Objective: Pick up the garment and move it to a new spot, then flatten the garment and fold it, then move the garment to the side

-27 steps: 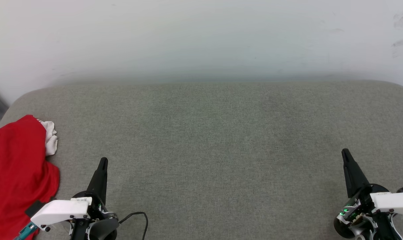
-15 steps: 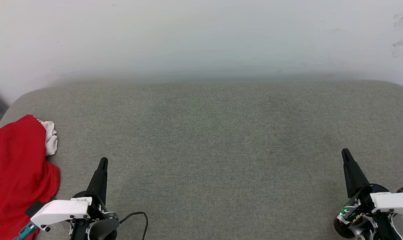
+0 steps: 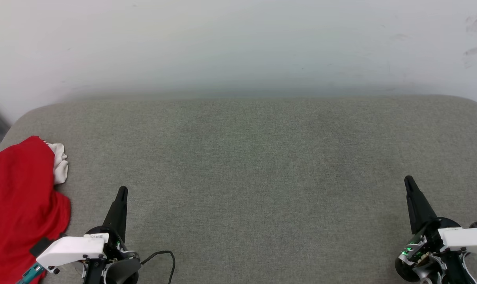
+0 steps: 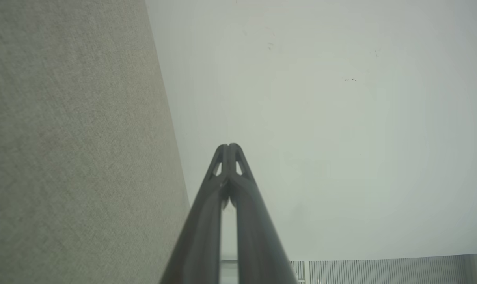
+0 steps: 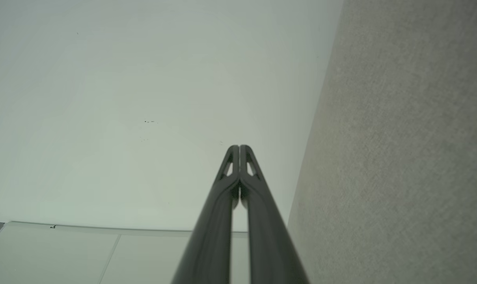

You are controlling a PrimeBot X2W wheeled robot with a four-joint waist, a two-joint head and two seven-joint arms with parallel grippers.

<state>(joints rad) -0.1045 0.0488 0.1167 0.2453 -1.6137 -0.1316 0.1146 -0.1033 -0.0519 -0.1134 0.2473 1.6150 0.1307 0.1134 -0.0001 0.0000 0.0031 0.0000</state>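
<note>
— Where is the garment being found?

— The garment [image 3: 21,205] is being shown bunched at the near left edge of the grey padded surface [image 3: 246,157], with part of it being cut off by the frame. A white trim panel [image 3: 59,163] is being exposed at its far right corner.

— How is it being judged to handle?

— It is being judged soft, light and limp, likely to sag and drag when lifted; nothing fragile is being suspected. A hold is being advised at the raised red fold beside the white trim, or along the right edge nearest the fingers, where a pinch of cloth is being offered above the surface.

— And the left arm?

— The left gripper [image 3: 121,192] is being held just right of the garment, its tip apart from the cloth and being pointed toward the far wall [image 3: 238,47]. The fingers are being pressed together with nothing between them. The white wrist housing [image 3: 71,247] is being seen over the cloth's near edge; whether contact is being made there cannot be told. A black cable [image 3: 165,256] is being looped beside the wrist.

— And the right?

— The right gripper [image 3: 408,182] is being held well apart at the near right, being pointed far and slightly left, closed tip to tip and empty. Opening is being judged necessary before any grasp.
</note>
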